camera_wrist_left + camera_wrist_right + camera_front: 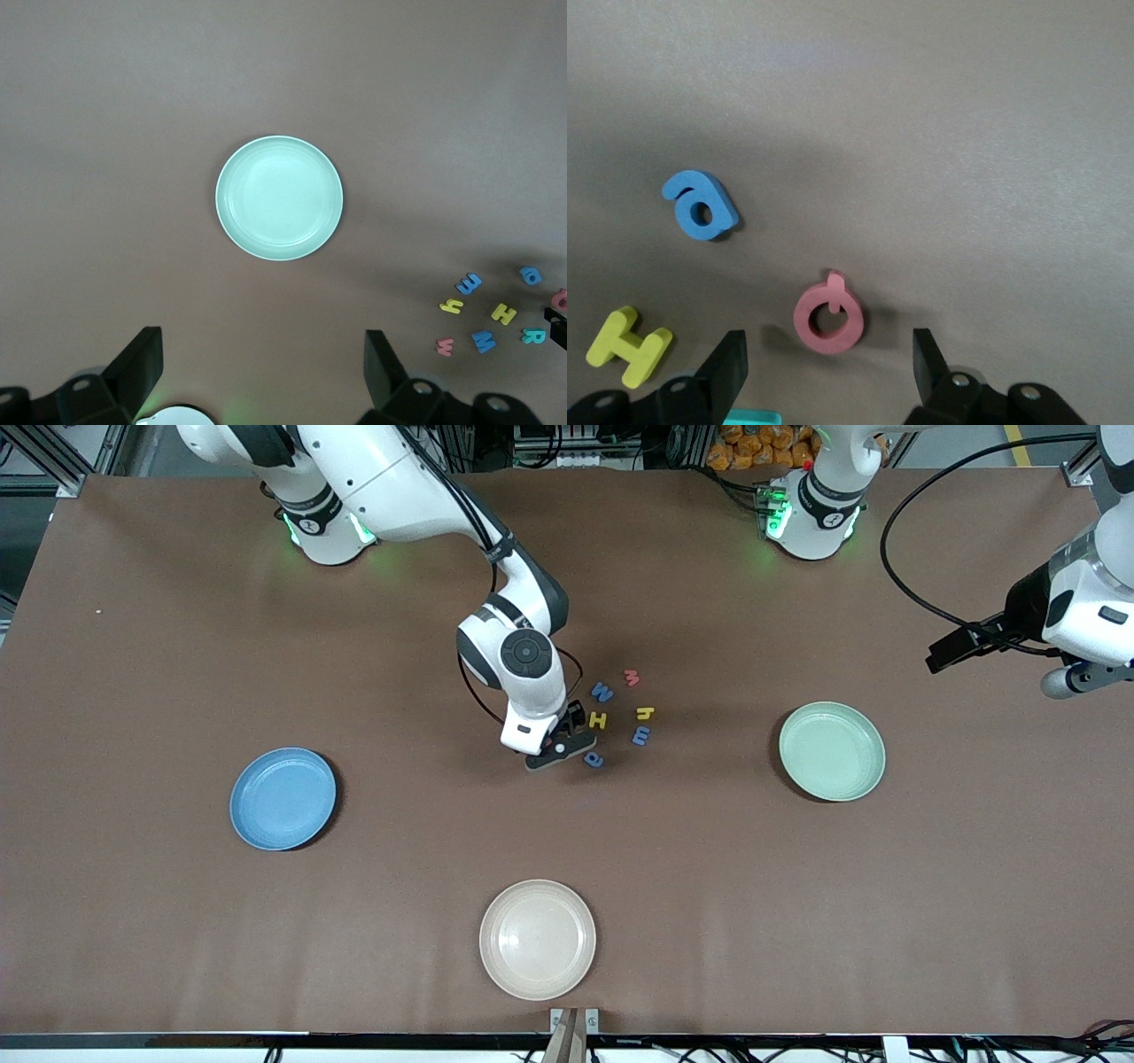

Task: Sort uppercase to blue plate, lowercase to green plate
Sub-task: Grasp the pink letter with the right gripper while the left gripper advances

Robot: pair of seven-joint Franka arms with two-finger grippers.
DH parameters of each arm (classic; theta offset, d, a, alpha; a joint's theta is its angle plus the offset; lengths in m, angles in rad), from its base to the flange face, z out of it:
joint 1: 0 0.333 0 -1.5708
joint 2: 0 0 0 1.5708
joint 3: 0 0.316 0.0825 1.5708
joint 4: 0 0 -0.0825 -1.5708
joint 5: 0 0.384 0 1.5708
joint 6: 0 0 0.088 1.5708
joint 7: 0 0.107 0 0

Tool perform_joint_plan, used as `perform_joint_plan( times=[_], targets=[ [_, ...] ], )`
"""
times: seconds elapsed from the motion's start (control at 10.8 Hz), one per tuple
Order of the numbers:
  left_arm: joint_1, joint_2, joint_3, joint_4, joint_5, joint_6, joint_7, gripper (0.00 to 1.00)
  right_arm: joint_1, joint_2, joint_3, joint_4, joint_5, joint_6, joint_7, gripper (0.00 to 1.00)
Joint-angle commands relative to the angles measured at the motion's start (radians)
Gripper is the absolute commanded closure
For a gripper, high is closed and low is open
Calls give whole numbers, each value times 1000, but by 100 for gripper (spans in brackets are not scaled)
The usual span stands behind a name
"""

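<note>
Letters lay in a small cluster at mid-table, between the blue plate (283, 798) and the green plate (832, 750), with both plates bare. The front view hid the red Q (828, 318) under the right gripper (560, 749); only the right wrist view showed it plainly, flat on the table in the gap between the wide-spread fingers (728, 363) and clear of both. That same view showed the blue a (698, 205) apart from the Q and the yellow H (629, 346) just beside one finger, plus a teal sliver at the frame edge, too cut off to read. From the front, the blue W (602, 691), red w (632, 677), yellow h (646, 712) and blue E (640, 735) lay toward the left arm's end of the cluster. The left wrist view alone showed the teal R (533, 336), and a pink shape cut by the frame edge. The left gripper (263, 372) waited high over the table near the green plate, fingers wide apart. A beige plate (537, 939) sat nearest the camera.
</note>
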Motion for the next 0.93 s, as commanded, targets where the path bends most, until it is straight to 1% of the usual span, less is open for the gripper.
perform_joint_plan(
  times=[0.0,0.09,0.28,0.37,0.46,0.56,0.65,0.74,0.84],
  targets=[
    [1,-3,-24,5,-8,-7,26,0,12,36,-6,33,-20,12,28,27],
    [-2,-3,-26,5,-5,-7,31,0,12,38,-6,35,-18,14,30,28],
    [-2,3,-49,3,-28,-9,31,0,10,50,-6,49,-20,14,28,36],
    [1,3,-67,2,-46,-10,-48,0,10,52,-6,50,-20,14,28,44],
    [2,2,-76,-6,-50,-10,-112,0,10,53,-8,53,-26,14,28,62],
    [5,2,-101,-15,-59,-9,-151,0,10,53,-8,56,-39,14,28,88],
    [5,2,-105,-19,-83,-4,-191,0,7,52,-6,55,-40,12,28,100],
    [4,2,-107,-27,-100,8,-220,0,1,44,-8,55,-40,9,22,100],
    [2,-8,-111,-53,-102,40,-237,0,-13,9,-11,55,-35,-8,15,100]
  ],
)
